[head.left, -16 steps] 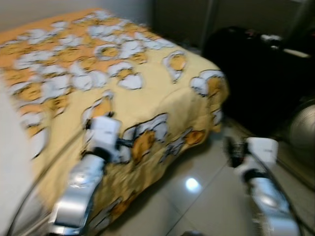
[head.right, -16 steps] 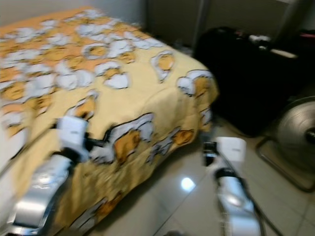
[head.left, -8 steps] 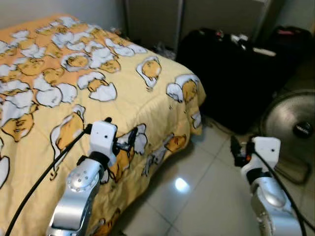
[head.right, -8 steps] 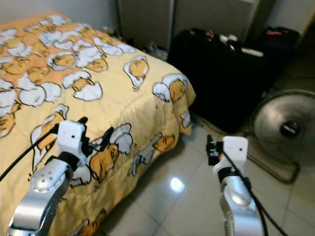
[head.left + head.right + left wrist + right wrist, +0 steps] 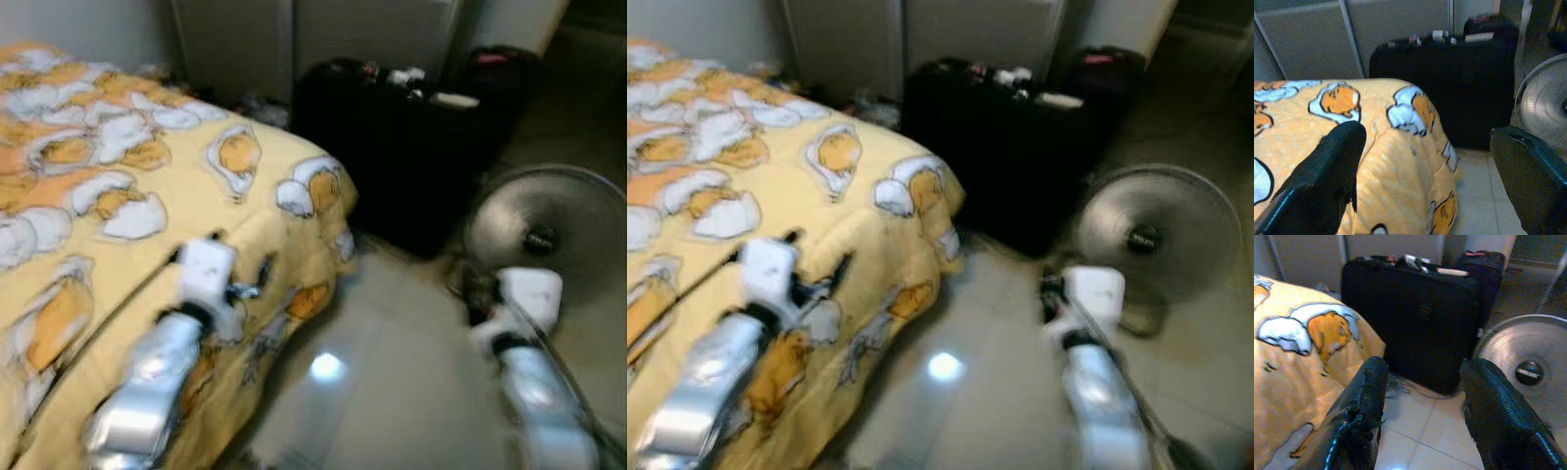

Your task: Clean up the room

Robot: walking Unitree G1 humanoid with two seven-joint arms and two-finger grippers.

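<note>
Yellow patterned bedspread (image 5: 147, 186) draped over the bed, its corner hanging toward the tiled floor (image 5: 1009, 392). Probably soft, light and limp; best pinched at a hem or corner fold. Left gripper (image 5: 1425, 181) over the bedspread's near edge, fingers spread, holding nothing. Right gripper (image 5: 1422, 401) beyond the bedspread's corner above the floor, likewise spread and empty. Black suitcase (image 5: 1410, 308) past the corner, fan (image 5: 1156, 235) beside it.

bed (image 5: 118, 196) on left, suitcase (image 5: 392, 147) behind its corner, fan (image 5: 544, 240) to the right of suitcase, on floor (image 5: 392, 392).
</note>
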